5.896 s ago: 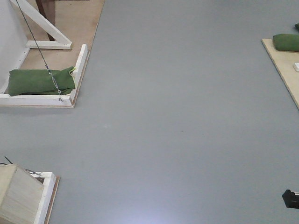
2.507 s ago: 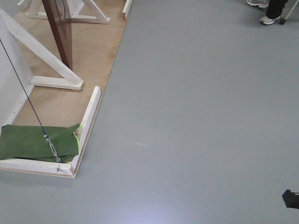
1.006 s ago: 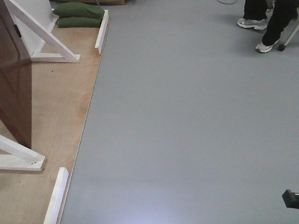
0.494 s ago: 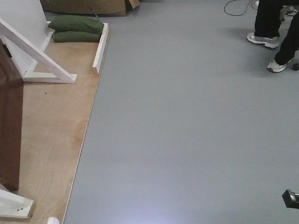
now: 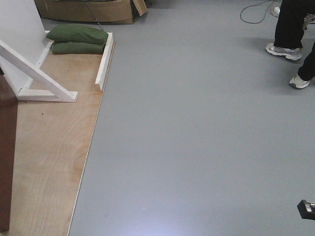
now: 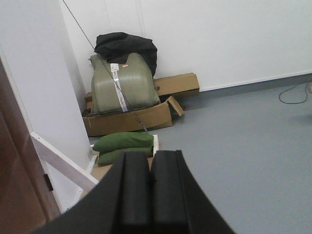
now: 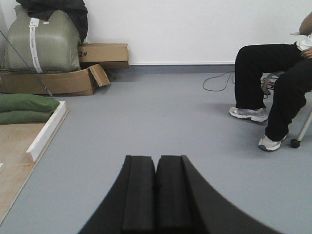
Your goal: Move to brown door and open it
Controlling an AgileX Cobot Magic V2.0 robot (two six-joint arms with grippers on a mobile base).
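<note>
Left gripper (image 6: 150,195) closed, empty, held level; right gripper (image 7: 156,195) likewise closed, empty.

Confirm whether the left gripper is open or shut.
Shut: on the left gripper, the black jaws meet with no gap, nothing between them.

The door (image 5: 6,157) stands at the far left edge, on a plywood platform (image 5: 49,162). Beyond it a slanted brace (image 5: 34,73) rests on the platform, and further back two sandbags (image 5: 78,34) lie stacked in the platform's rear corner. A cardboard box (image 5: 83,11) sits behind them. Across the floor (image 5: 197,137), far right, are a seated person's legs (image 5: 295,29)
</note>
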